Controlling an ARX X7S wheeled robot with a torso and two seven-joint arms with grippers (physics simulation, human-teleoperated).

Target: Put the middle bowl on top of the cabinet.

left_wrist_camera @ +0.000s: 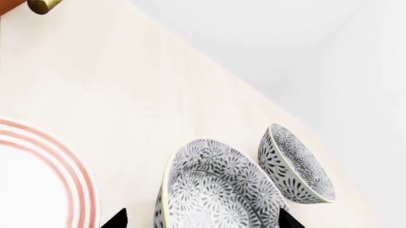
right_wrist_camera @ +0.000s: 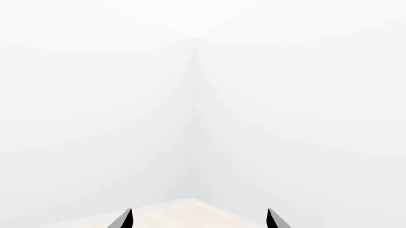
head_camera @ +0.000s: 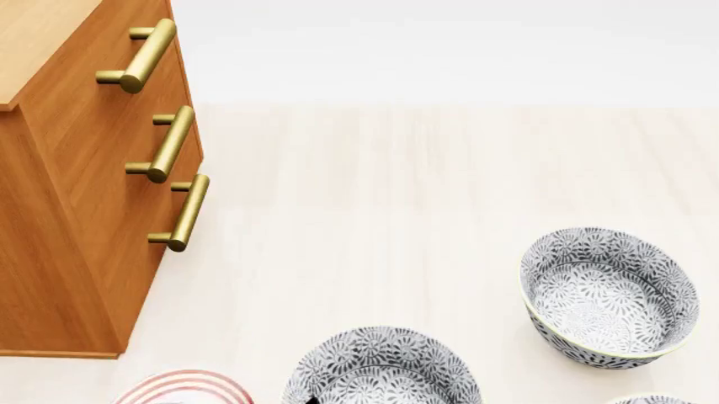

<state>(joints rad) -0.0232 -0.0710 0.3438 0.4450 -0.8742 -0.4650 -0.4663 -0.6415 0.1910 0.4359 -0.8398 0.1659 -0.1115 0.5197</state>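
Looking from the left wrist: the left hand has its two dark fingertips spread wide, open and empty, either side of a floral bowl that I take to be the middle bowl.
Neighbours there: a second bowl sits just beside it on the far right, and the red-ringed plate lies near on the left.
Risk one: closing off-centre could nudge the bowl into either neighbour, or pinch only the thin rim so it slips.
Head view: the middle bowl sits on the light wooden surface at the near edge of the picture, well apart from the cabinet at far left.
Risk two: the cabinet top is high, so a low carry could strike the front or the brass handles.
Risk three: a third bowl barely shows, so the pick may be wrong.
Right wrist view: the right hand is open, facing a blank wall, idle.
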